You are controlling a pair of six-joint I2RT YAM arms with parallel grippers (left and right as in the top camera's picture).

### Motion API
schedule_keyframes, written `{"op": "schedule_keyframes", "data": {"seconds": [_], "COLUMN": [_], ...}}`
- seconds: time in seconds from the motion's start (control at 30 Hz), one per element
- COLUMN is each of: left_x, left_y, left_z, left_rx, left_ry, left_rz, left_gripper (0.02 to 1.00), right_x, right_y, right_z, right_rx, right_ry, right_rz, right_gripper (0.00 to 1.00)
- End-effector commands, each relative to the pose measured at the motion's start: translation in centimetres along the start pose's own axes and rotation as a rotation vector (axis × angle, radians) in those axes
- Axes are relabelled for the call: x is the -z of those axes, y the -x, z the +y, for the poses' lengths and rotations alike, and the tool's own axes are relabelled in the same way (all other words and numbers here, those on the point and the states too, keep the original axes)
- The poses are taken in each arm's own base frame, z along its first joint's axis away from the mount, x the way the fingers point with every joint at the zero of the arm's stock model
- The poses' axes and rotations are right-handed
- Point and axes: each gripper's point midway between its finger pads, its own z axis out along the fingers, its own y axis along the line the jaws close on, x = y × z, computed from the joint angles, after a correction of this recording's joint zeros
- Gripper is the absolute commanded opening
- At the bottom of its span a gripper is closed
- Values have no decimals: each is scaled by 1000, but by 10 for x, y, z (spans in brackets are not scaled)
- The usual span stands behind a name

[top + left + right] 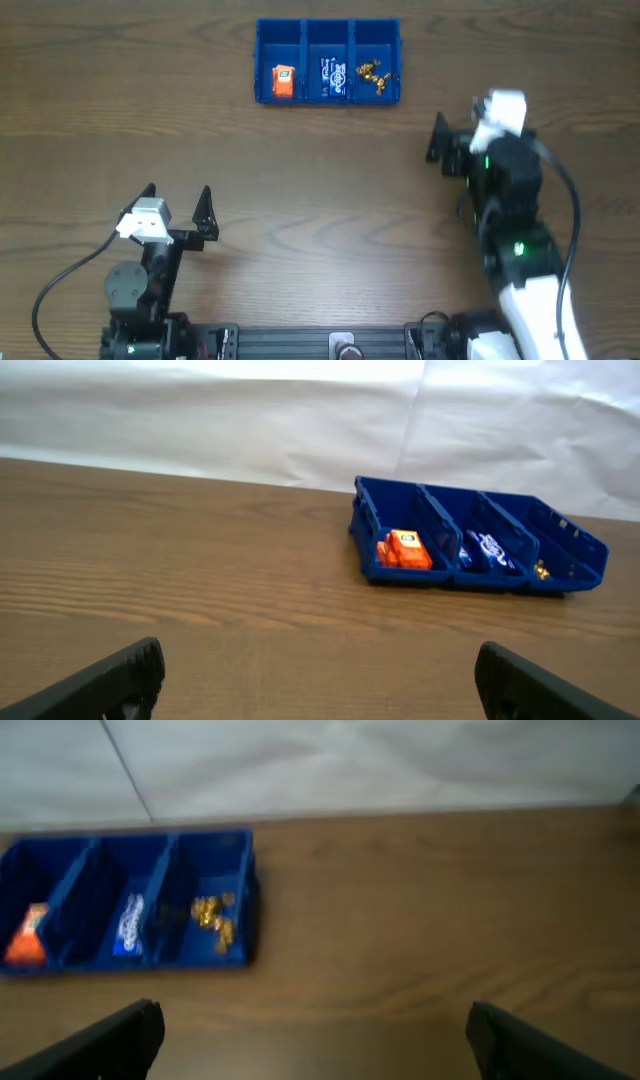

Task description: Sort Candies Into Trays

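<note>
- Left claw [178,203]: fingers set wide apart, holding nothing. It is positioned over bare table [320,200] toward the near left corner, close to its arm's base.
- Right claw [310,1038]: fingers also spread wide, holding nothing. It is positioned over bare wood toward the right edge of the table, farther from the arm bases than the left claw.
- Tray [258,60]: blue, with three compartments side by side. It lies near the far edge of the table, about midway along that edge, and well apart from both claws. The right claw is the nearer of the two.
- Left compartment: two orange candies [284,82].
- Middle compartment: one blue-wrapped candy [331,80].
- Right compartment: a small cluster of gold candies [372,76].
- All candies lie toward the near end of their compartments.
- A white backdrop [200,410] stands beyond the far edge of the table.
</note>
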Motion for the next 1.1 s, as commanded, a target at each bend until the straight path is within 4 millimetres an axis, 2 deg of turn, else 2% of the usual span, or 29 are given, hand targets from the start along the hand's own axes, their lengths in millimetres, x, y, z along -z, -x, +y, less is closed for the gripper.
{"op": "schedule_keyframes", "data": {"seconds": [0.03, 0.17, 0.23, 0.43, 0.57, 0.7, 1.1], "left_x": [-1, -1, -1, -1, -1, -1, -1], "left_y": [-16, -16, -16, -16, -16, -16, -16], "left_z": [2, 2, 2, 2, 2, 2, 2], "left_rx": [-4, -4, -4, -4, -4, -4, -4], "left_ry": [1, 1, 1, 1, 1, 1, 1], "left_rz": [41, 41, 41, 41, 41, 41, 41], "left_gripper": [998, 998, 996, 998, 998, 998, 998], "right_x": [21, 39, 44, 47, 52, 43, 43], "right_y": [-33, -42, -48, -71, -75, -96, -95], "right_z": [-10, -17, -15, -11, -11, -22, -23], "right_rx": [-19, -32, 7, 8, 9, 6, 4], "right_ry": [35, 59, 69, 98, 102, 44, 39], "right_rz": [-142, -305, -339, -400, -398, -305, -307], "right_gripper": [998, 998, 998, 998, 998, 998, 998]}}
